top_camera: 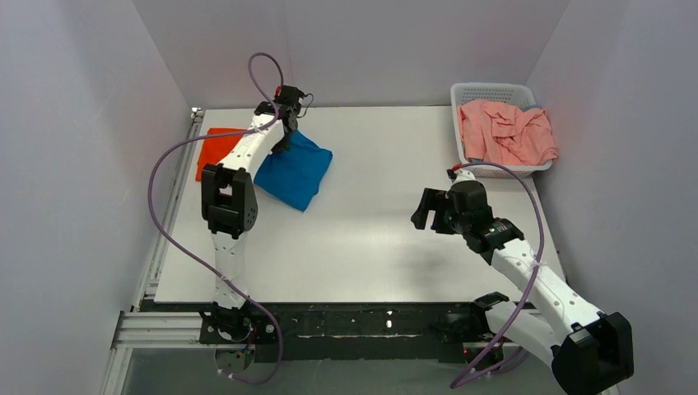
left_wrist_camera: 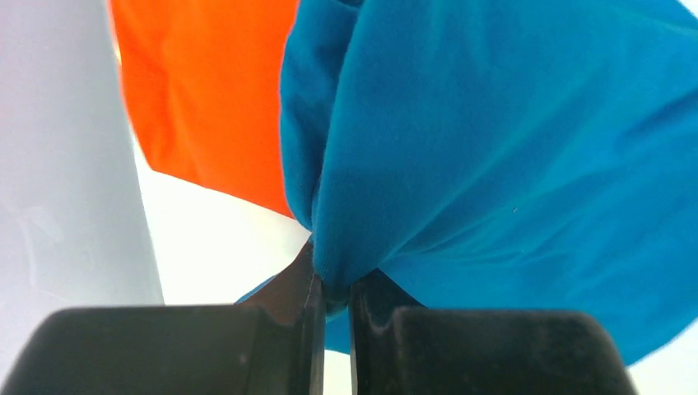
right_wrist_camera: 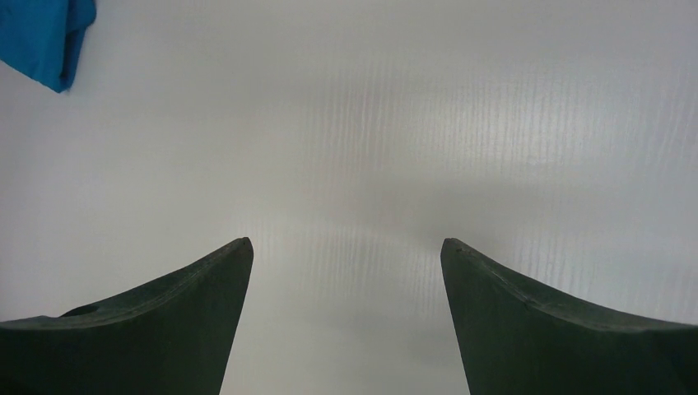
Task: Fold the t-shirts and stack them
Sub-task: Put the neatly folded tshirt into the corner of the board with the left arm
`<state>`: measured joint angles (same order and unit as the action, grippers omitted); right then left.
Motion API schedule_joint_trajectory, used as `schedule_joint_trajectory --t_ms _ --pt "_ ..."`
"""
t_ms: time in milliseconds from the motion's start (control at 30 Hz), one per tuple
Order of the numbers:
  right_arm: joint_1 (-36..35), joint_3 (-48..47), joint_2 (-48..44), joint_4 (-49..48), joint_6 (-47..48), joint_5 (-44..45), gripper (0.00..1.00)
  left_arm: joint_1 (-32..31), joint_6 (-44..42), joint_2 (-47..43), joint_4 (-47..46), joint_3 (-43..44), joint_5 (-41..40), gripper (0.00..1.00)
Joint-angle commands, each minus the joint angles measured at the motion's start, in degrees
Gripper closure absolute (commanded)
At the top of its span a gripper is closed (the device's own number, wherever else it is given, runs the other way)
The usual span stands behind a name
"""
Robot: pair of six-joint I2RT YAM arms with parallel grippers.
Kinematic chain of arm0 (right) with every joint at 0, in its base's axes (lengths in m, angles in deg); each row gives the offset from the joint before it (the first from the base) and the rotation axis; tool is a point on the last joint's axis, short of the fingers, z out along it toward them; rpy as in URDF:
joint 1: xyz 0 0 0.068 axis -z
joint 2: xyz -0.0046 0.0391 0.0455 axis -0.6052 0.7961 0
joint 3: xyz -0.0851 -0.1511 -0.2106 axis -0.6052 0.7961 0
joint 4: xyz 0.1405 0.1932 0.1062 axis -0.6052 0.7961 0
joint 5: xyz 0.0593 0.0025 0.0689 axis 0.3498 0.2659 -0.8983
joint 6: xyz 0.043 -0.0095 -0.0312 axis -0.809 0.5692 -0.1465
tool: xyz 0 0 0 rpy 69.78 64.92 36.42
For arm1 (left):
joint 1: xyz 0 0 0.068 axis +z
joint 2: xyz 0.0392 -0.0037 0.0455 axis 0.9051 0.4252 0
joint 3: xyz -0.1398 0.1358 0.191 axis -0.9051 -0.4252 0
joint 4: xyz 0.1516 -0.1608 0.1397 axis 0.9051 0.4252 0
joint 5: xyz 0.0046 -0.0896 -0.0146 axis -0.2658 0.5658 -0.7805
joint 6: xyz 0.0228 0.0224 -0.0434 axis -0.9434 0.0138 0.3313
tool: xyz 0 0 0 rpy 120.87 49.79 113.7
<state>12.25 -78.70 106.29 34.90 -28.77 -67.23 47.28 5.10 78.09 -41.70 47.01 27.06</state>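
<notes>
1 blue t-shirt (left_wrist_camera: 494, 148), pinched in left gripper (left_wrist_camera: 333, 288)

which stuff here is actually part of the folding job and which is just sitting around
Part of the job:
blue t-shirt, pinched in the shut left claw
orange-red t-shirt, lying at the table's far left
salmon-pink t-shirt, crumpled in the basket
right claw, open and empty

Just there:
white basket, only holding the pink shirt
table
</notes>
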Motion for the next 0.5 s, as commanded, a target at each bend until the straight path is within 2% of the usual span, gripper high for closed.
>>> schedule_joint_trajectory --t_ms 0,300,467 --pt "0.4 -1.2 1.5 -1.5 1.5 2.1 0.07 2.5 -1.1 1.5 4.7 4.8 -4.6 1.0" --pt "0.6 -2.9 4.5 -1.6 2.0 2.1 0.07 5.3 -3.1 5.0 6.6 15.7 -3.0 1.0" --pt "0.7 -2.9 5.2 -2.0 1.8 2.2 0.07 5.9 -7.8 3.3 6.3 16.6 -2.0 1.0"
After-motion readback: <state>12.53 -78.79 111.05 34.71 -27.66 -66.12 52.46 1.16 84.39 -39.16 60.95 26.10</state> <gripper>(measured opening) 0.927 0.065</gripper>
